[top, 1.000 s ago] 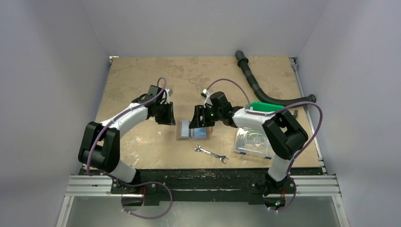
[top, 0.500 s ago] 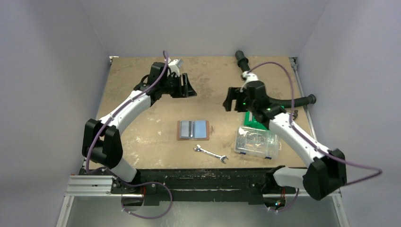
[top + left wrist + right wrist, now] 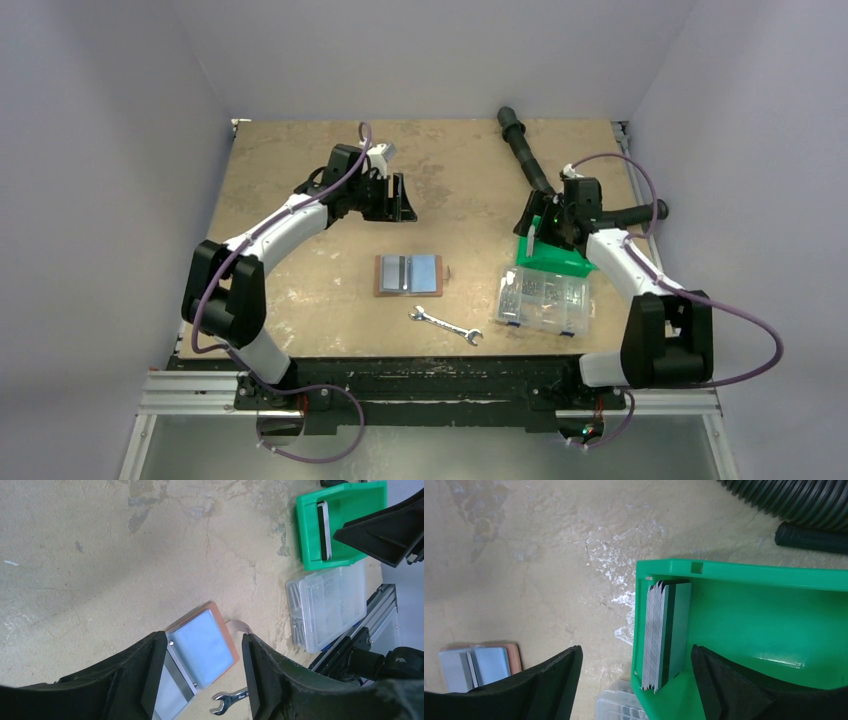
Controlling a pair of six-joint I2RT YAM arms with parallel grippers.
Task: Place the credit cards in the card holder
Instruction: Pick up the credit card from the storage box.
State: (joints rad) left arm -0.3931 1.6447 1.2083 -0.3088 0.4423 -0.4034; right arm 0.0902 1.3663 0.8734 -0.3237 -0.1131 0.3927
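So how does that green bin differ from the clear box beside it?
The green bin is opaque and open-topped, holding a stack of cards standing on edge. The clear compartment box is see-through, with small parts in its compartments. Seen from above, the bin lies beyond the box. Both are plastic and sit side by side.

From above and behind, the top camera surveys the whole table; nearer wrist cameras look down, the card holder framed by the left tool, the green bin by the right tool, each glimpsing both.
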